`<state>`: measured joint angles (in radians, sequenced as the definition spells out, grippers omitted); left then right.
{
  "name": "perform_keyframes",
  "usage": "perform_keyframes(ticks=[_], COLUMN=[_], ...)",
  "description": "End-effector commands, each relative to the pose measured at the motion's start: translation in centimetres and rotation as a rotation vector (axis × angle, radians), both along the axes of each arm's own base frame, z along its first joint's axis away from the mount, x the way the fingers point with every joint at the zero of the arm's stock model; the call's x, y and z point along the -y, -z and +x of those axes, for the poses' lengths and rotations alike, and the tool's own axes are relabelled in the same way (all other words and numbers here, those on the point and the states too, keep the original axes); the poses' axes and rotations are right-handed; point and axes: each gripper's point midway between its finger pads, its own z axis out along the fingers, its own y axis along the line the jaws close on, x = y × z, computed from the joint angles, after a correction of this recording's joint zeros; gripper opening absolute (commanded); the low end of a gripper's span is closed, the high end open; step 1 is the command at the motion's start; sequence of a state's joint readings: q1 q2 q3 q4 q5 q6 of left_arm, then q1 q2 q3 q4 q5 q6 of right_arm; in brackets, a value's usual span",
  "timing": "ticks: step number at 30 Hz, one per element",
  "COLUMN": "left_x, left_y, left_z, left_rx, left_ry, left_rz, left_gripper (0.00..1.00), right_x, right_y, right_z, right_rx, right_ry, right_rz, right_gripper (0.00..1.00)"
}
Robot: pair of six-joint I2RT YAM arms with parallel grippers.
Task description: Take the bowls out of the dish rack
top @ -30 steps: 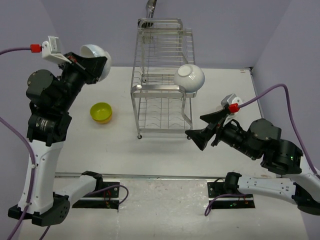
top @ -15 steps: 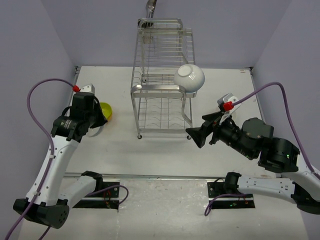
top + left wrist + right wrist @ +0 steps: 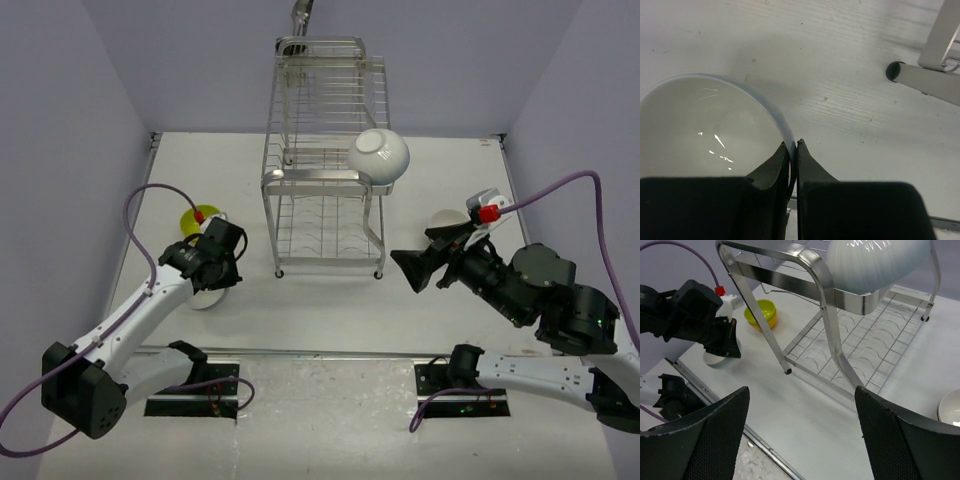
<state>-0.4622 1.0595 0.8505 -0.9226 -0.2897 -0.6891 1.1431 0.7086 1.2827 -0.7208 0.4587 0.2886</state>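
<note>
The chrome dish rack (image 3: 325, 180) stands at the table's middle back. One white bowl (image 3: 380, 155) sits tilted on its upper tier at the front right corner and also shows in the right wrist view (image 3: 875, 265). My left gripper (image 3: 215, 272) is shut on the rim of a second white bowl (image 3: 205, 298) (image 3: 705, 130), held low at the table surface left of the rack. A yellow-green bowl (image 3: 192, 220) (image 3: 761, 312) sits on the table just behind it. My right gripper (image 3: 408, 268) (image 3: 801, 390) is open and empty, in front of the rack's right side.
A third white bowl (image 3: 445, 222) (image 3: 950, 407) lies on the table right of the rack, partly hidden by my right arm. The rack's front left leg (image 3: 895, 71) stands close to the right of the held bowl. Purple walls close in three sides.
My left arm has come down from high at the left, carrying the white bowl to the table in front of the yellow-green bowl. My right gripper has drifted slightly right.
</note>
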Motion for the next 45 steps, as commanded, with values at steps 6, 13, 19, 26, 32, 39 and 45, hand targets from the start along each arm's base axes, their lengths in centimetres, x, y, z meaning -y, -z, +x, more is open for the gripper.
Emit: perform_keyframes(ticks=[6, 13, 19, 26, 32, 39, 45], left_x=[-0.3, -0.6, -0.7, -0.7, 1.2, 1.4, -1.7], left_y=[2.8, 4.5, 5.2, 5.8, 1.5, -10.0, -17.1], left_z=[3.0, 3.4, 4.2, 4.6, 4.9, 4.2, 4.3], left_rx=[0.071, 0.084, 0.12, 0.108, 0.195, 0.417, 0.548], left_ry=[-0.1, -0.13, -0.138, -0.133, -0.096, -0.073, -0.119], left_rz=[0.058, 0.098, 0.108, 0.138, 0.06, -0.069, 0.038], left_gripper=[0.0, 0.01, 0.04, 0.23, 0.6, 0.8, 1.0], right_x=[3.2, 4.2, 5.9, 4.5, 5.5, 5.2, 5.0], right_y=[-2.0, -3.2, -5.5, -5.1, -4.8, -6.6, -5.7], right_z=[0.1, 1.5, 1.8, 3.0, 5.4, 4.4, 6.2], right_rx=[0.034, 0.059, 0.099, 0.08, 0.045, 0.056, -0.01], right_ry=[0.091, 0.193, 0.26, 0.252, 0.321, 0.236, 0.203], right_rz=[0.073, 0.059, 0.116, 0.08, 0.089, 0.16, 0.17], right_gripper=[0.86, 0.87, 0.88, 0.88, 0.88, 0.89, 0.89])
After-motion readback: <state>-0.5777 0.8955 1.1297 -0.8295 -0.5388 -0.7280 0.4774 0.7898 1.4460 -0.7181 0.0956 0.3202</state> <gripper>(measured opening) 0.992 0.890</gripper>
